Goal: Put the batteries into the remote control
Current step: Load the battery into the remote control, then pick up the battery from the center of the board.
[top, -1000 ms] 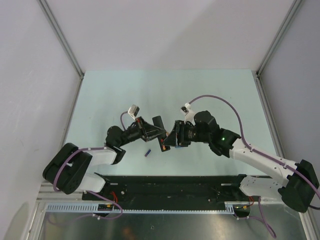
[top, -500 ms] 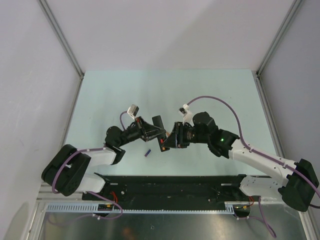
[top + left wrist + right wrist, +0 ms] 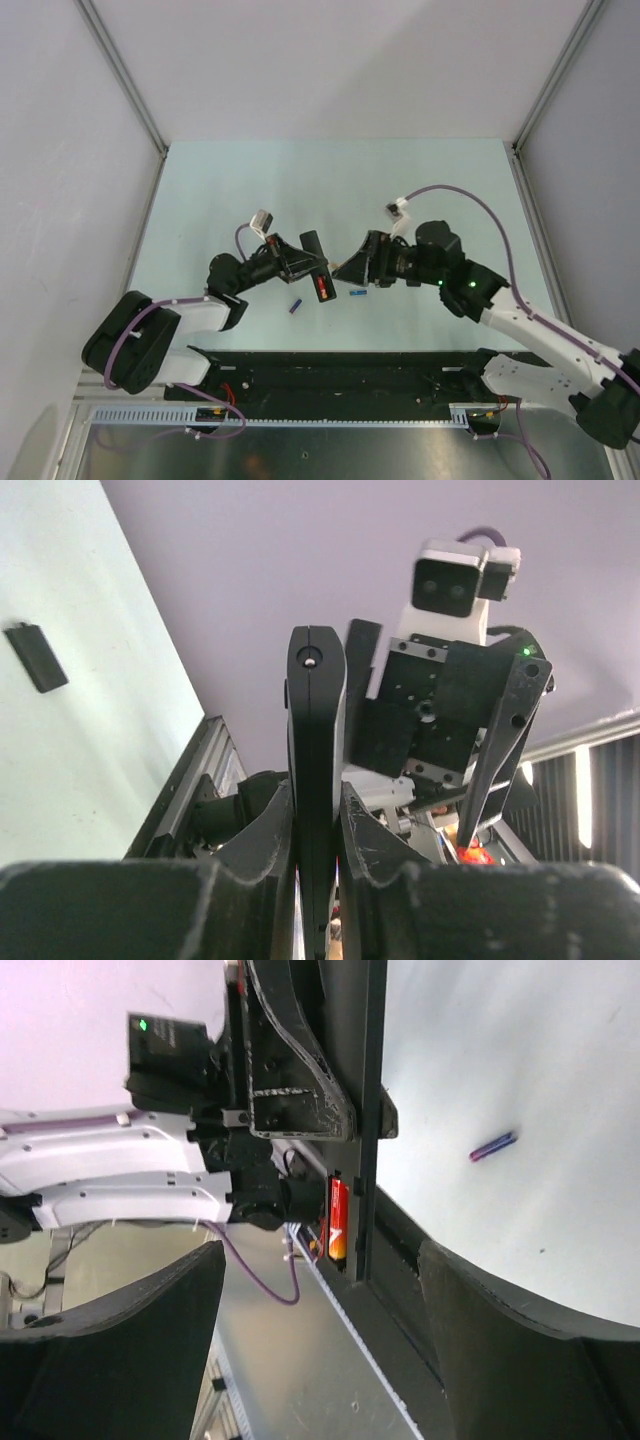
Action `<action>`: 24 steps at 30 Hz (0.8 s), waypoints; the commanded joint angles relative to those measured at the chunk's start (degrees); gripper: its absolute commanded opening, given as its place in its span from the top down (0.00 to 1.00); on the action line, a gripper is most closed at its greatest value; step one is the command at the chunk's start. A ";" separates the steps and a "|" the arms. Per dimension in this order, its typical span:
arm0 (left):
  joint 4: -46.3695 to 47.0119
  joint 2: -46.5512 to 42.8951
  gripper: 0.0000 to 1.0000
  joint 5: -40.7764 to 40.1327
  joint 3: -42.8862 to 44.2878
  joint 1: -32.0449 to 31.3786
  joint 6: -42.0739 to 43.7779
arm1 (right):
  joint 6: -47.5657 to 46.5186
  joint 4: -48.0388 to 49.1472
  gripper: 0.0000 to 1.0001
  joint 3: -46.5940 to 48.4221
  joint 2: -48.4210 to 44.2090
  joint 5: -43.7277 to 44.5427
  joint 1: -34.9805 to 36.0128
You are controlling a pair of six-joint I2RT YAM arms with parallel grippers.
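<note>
Over the pale green table (image 3: pixel 200 190), the slim black bar-shaped remote control (image 3: pixel 316 255) is held off the surface, with one orange-red cylindrical battery (image 3: pixel 321 288) seated in its open recess. Risk: that cell may drop out if the remote tips. The left gripper (image 3: pixel 303 262) has its jaws clamped on the remote's faces. The right gripper (image 3: pixel 352 268) stands wide and empty just beside it. A small blue battery (image 3: pixel 357 293) lies loose nearby.

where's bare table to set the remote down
Bare: the far half of the table, up to the back wall. Crowded: the middle, where the left gripper holds the remote control, the open right gripper faces it, and a purple battery and a blue battery lie just nearer.
</note>
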 commanded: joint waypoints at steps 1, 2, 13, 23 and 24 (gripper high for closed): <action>13.28 -2.74 1.00 -0.02 -2.86 3.00 1.40 | -4.47 -7.01 0.17 0.66 -6.20 7.21 -3.50; 13.28 -3.62 1.00 -0.20 -3.65 3.52 1.66 | -5.61 -8.69 0.18 0.66 -6.73 9.51 -4.11; 8.72 -19.52 1.00 -3.98 -18.68 7.75 3.07 | -20.56 -6.09 0.39 1.36 13.37 26.06 -3.77; -14.14 -37.82 1.00 -3.10 -15.70 8.19 9.84 | -30.49 -5.10 0.43 13.92 33.94 28.00 -0.08; -14.14 -37.38 1.00 -2.49 -15.61 8.19 9.75 | -30.93 -5.80 0.43 15.67 36.05 27.99 -0.16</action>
